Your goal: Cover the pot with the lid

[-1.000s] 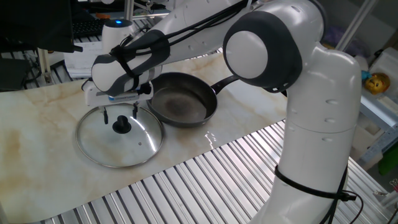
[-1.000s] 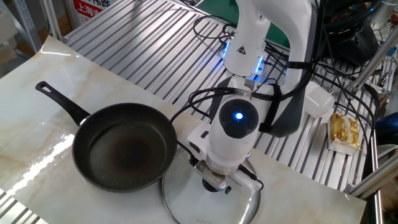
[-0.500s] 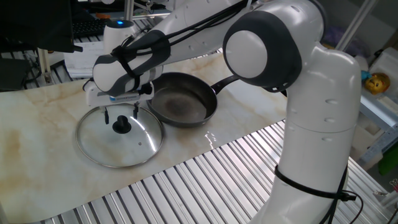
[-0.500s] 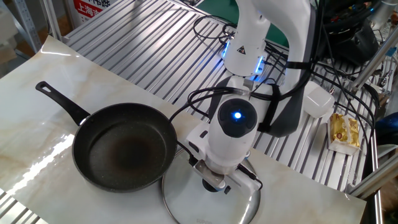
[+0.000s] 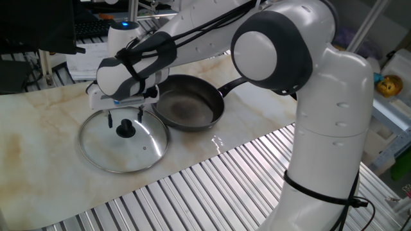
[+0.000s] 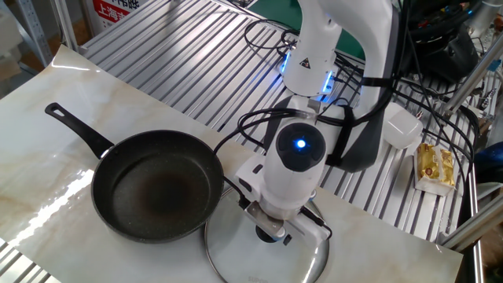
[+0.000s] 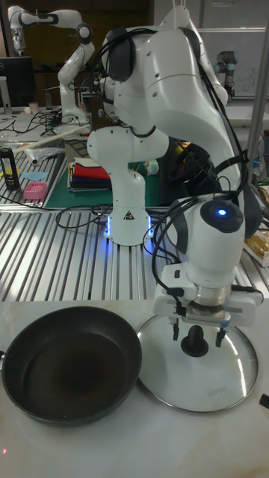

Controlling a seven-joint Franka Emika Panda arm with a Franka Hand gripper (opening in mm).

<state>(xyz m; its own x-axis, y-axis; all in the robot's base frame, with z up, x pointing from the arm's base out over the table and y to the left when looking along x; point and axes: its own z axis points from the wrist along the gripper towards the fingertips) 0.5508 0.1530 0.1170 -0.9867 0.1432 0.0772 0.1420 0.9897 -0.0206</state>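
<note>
The pot (image 5: 186, 102) (image 6: 157, 185) (image 7: 71, 364) is a shallow black pan with a long handle, resting uncovered on the marble board. Beside it, touching its rim, lies the lid (image 5: 123, 142) (image 6: 267, 259) (image 7: 198, 364), clear glass with a metal rim and a black knob (image 5: 126, 130) (image 7: 196, 342). My gripper (image 5: 124, 116) (image 7: 197, 335) hangs straight over the lid, open, with one finger on each side of the knob and clear gaps between them. In the other fixed view the wrist hides part of the knob and one fingertip.
The marble board (image 5: 38, 128) ends at a ribbed metal table (image 5: 212, 186). Cables (image 6: 267, 39) and the robot base (image 7: 127, 216) stand behind the pan. A yellow packet (image 6: 435, 167) lies to the right on the metal slats.
</note>
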